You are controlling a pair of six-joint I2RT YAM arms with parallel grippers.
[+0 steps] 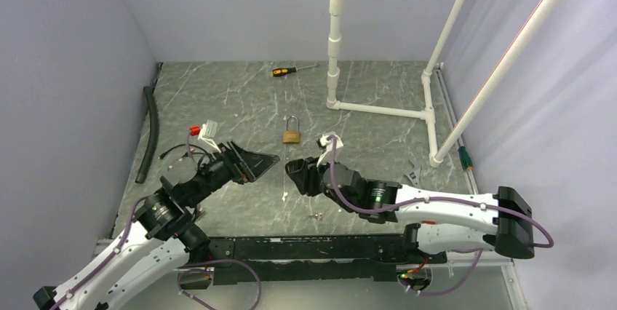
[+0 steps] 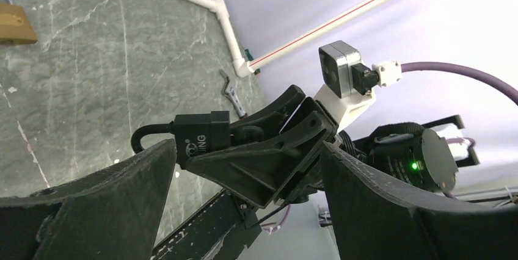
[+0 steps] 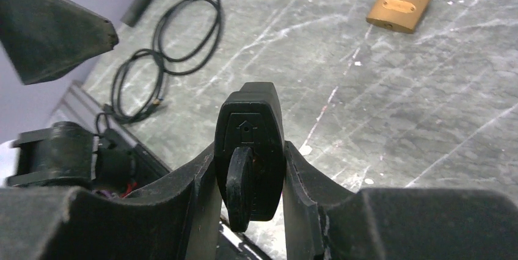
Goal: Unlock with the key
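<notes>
Your left gripper (image 1: 262, 161) hangs over the table with its jaws spread wide, holding nothing. A brass padlock (image 1: 292, 136) lies on the table beyond it. Your right gripper (image 1: 298, 172) faces the left one, close but apart. It is clamped on the black padlock (image 3: 250, 144), whose key (image 3: 239, 190) sits in its end.

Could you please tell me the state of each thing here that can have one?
left gripper: open, empty.
right gripper: shut on the black padlock.
black padlock: held aloft, key in it.
key: seated in the black padlock's keyhole.
brass padlock: lying flat, shackle looks closed.
</notes>
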